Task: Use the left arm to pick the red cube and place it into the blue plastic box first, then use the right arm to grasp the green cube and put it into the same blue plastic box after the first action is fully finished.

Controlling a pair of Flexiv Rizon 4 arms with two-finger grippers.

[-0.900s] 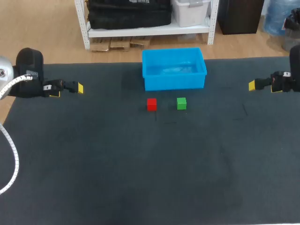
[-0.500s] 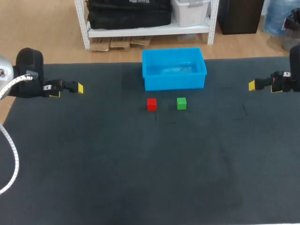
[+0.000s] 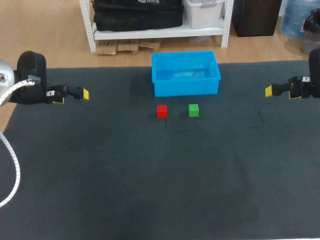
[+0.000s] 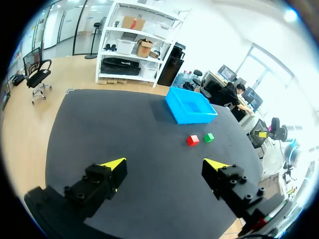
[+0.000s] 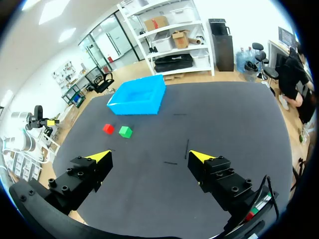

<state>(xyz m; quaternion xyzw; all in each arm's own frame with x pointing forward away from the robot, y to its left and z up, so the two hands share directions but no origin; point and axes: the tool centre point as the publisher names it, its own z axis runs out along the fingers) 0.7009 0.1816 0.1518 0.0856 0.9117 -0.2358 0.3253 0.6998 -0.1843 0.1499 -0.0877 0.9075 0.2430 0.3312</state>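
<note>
Table [image 3: 100, 190] holds blue box [image 3: 186, 89] by far edge, red cube [image 3: 161, 111] nearby.

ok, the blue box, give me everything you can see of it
The blue box is a bright blue, open-topped rectangular tub that looks like smooth plastic, with a thin rim and slightly glossy walls. It stands upright at the far middle of the dark table, one long wall facing the robot. No cube is inside; only a pale sheen shows on its floor. The red cube and green cube sit just in front of its near wall, apart from it. Only the table touches it.
</note>
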